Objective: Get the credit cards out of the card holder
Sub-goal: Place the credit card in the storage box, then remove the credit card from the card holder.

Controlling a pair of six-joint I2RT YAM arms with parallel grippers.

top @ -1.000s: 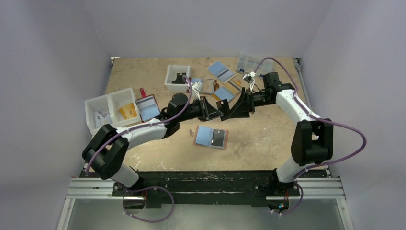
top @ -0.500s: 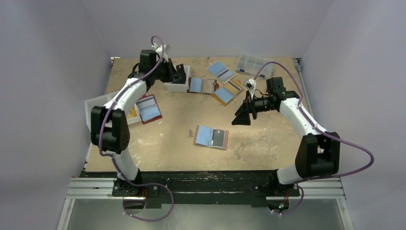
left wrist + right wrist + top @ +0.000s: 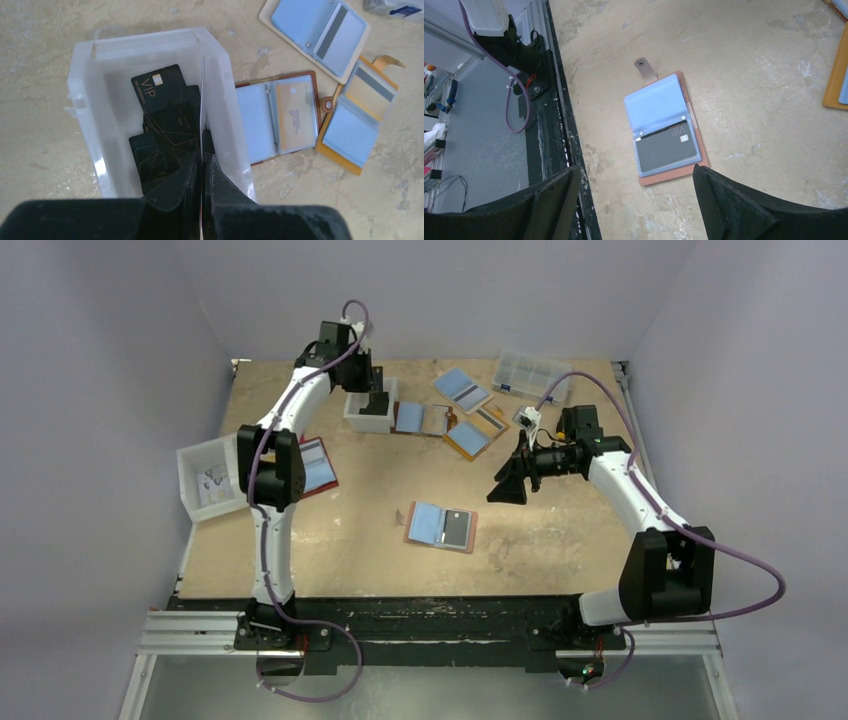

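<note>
At mid-table, the tan card holder holds 1 grey "VIP" card; my right gripper gapes, my left gripper pinches a thin card.

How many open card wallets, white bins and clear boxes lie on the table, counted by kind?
Open bifold card wallets: 5 (tan-brown leather-like wallet, dark red wallet, darker brown wallet, orange wallet, beige wallet)
White plastic bins: 3 (far bin, two left bins)
Clear plastic compartment box: 1
Total: 9
</note>
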